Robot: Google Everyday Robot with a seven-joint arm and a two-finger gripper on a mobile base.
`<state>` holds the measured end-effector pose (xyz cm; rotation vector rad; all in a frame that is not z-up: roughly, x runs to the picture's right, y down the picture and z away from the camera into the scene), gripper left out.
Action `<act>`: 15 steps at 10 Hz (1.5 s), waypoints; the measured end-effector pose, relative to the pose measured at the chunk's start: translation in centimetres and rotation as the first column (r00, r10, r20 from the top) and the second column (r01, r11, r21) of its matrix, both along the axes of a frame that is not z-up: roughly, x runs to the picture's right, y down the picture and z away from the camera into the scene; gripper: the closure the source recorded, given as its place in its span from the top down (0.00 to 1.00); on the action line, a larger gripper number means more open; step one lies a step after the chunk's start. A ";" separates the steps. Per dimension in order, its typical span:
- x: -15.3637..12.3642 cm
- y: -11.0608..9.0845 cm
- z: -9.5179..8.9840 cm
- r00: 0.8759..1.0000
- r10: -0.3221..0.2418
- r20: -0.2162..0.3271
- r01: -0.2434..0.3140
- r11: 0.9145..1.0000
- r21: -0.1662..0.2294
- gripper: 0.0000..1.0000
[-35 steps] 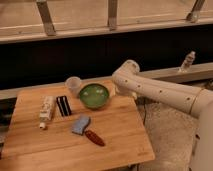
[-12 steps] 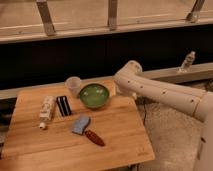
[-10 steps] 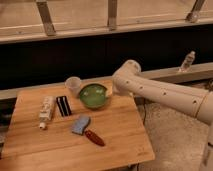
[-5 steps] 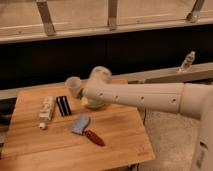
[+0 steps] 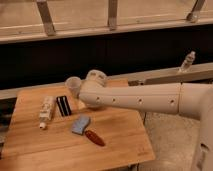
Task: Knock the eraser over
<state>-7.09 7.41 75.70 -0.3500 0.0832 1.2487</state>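
The eraser (image 5: 63, 106), a small black block with white stripes, lies flat on the wooden table (image 5: 45, 150) at its back left. My pale arm (image 5: 150, 97) reaches in from the right across the table's back. My gripper (image 5: 88, 99) is at the arm's rounded left end, a short way right of the eraser and not touching it. The arm hides the green bowl.
A pale cup (image 5: 73, 86) stands behind the eraser, next to the arm's end. A long whitish patterned tube (image 5: 46, 111) lies left of the eraser. A blue-grey pad (image 5: 80, 125) and a red object (image 5: 94, 138) lie in front. A bottle (image 5: 187, 62) stands on the far ledge.
The arm has swung left from the table's right edge across the green bowl and now covers it. Its end has come close to the eraser. The eraser has not moved.
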 end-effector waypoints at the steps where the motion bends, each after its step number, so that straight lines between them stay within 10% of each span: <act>1: -0.3 0.4 0.2 1.000 -0.004 0.006 0.004 1.000 -0.007 0.80; 11: -11.9 1.3 5.8 0.974 -0.173 0.150 0.190 0.975 -0.112 0.80; 15: -15.1 -3.2 5.5 0.967 -0.245 0.066 0.244 0.969 0.033 0.80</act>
